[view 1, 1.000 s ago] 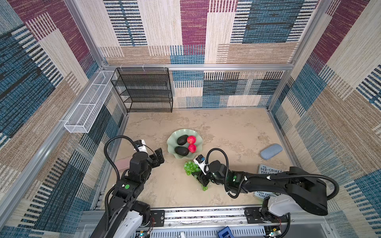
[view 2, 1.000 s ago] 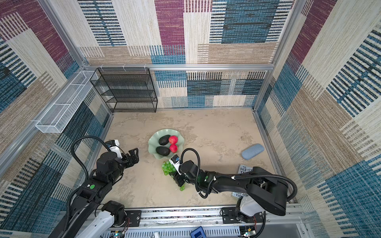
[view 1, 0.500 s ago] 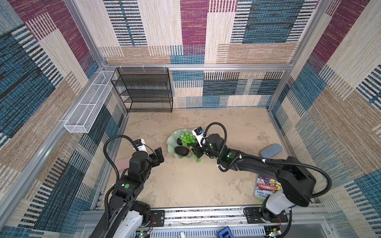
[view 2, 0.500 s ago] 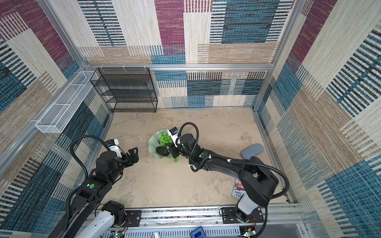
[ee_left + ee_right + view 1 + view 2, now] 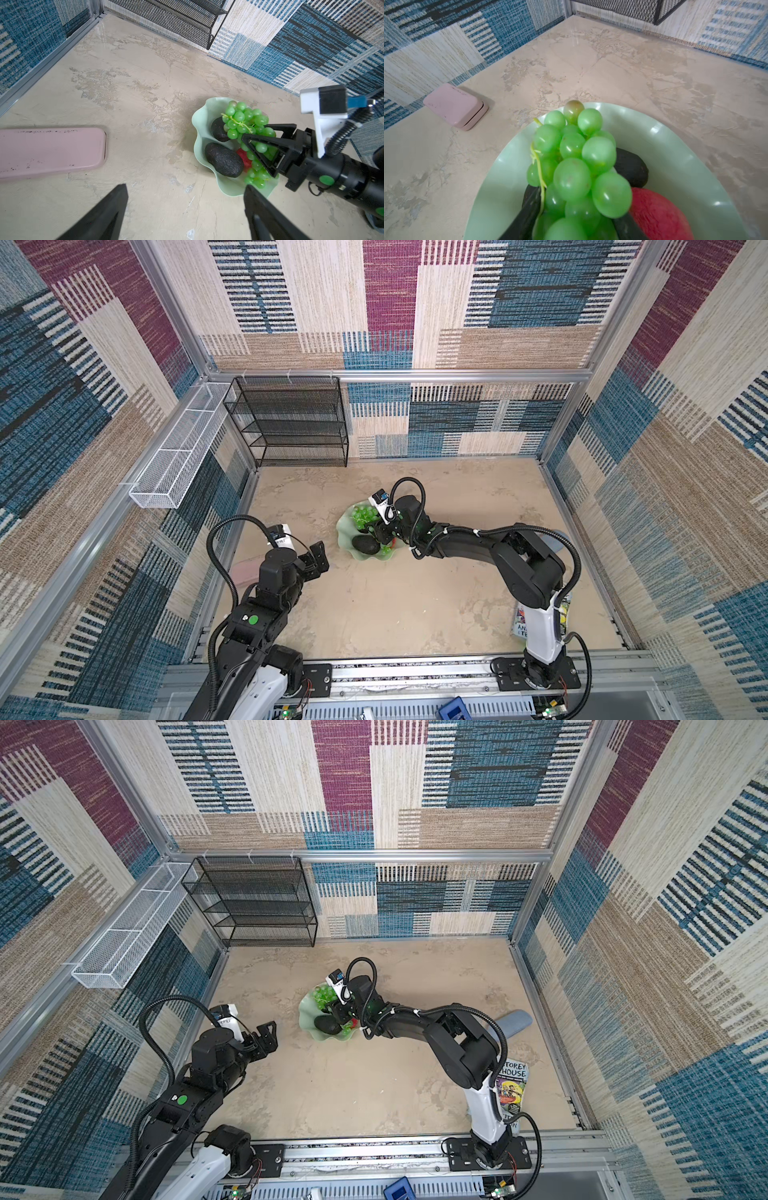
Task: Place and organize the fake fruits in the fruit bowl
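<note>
The mint-green fruit bowl (image 5: pixel 345 531) (image 5: pixel 305 1011) (image 5: pixel 197 128) (image 5: pixel 675 145) sits mid-table. Two dark avocados (image 5: pixel 224 160) (image 5: pixel 218 129) and two red apples (image 5: pixel 244 158) (image 5: pixel 658 216) lie in it. The green grapes (image 5: pixel 363 516) (image 5: pixel 323 994) (image 5: pixel 243 120) (image 5: pixel 571 162) rest on top of them. My right gripper (image 5: pixel 384 533) (image 5: pixel 341 1013) (image 5: pixel 255 131) (image 5: pixel 575 205) is low over the bowl, its fingers parted on either side of the bunch. My left gripper (image 5: pixel 318 558) (image 5: pixel 268 1036) (image 5: pixel 185 187) hangs open and empty left of the bowl.
A pink case (image 5: pixel 245 572) (image 5: pixel 49 151) (image 5: pixel 454 106) lies by the left wall. A black wire rack (image 5: pixel 291 423) stands at the back and a white mesh basket (image 5: pixel 178 460) hangs on the left wall. A blue-grey case (image 5: pixel 515 1021) and a book (image 5: pixel 511 1085) lie right.
My right gripper has carried the grapes from the table in front of the bowl up and into the bowl, and its jaws have parted. The left arm has not moved.
</note>
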